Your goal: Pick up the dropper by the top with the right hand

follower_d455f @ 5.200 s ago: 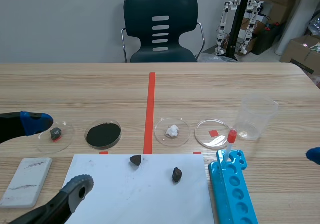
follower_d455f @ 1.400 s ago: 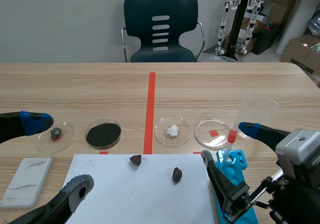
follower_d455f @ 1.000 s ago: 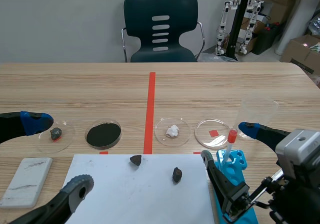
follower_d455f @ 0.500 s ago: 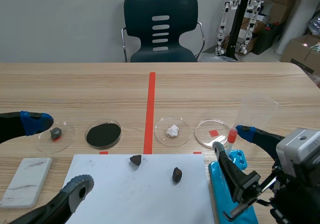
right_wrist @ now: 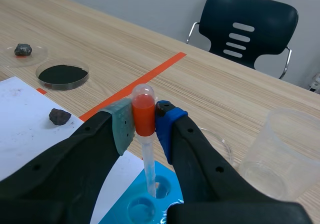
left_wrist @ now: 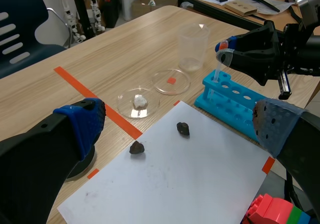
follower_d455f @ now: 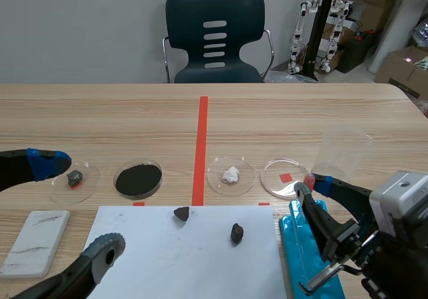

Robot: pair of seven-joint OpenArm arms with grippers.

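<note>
As the task requires a top grip, we find the right tool [right_wrist: 144,123] clamped on the red bulb of the dropper [right_wrist: 143,113], its stem upright in the blue rack [left_wrist: 220,108] (the left tool [left_wrist: 177,120], fingers apart, holds nothing).

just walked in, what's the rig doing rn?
The right tool is shut on the red top of the clear plastic dropper with a red bulb, one pad on each side. The dropper stands upright with its tip down in a hole of the blue plastic tube rack, so it has not been lifted out yet. The left tool is open and holds nothing, over the table's near left side, away from the rack.
</note>
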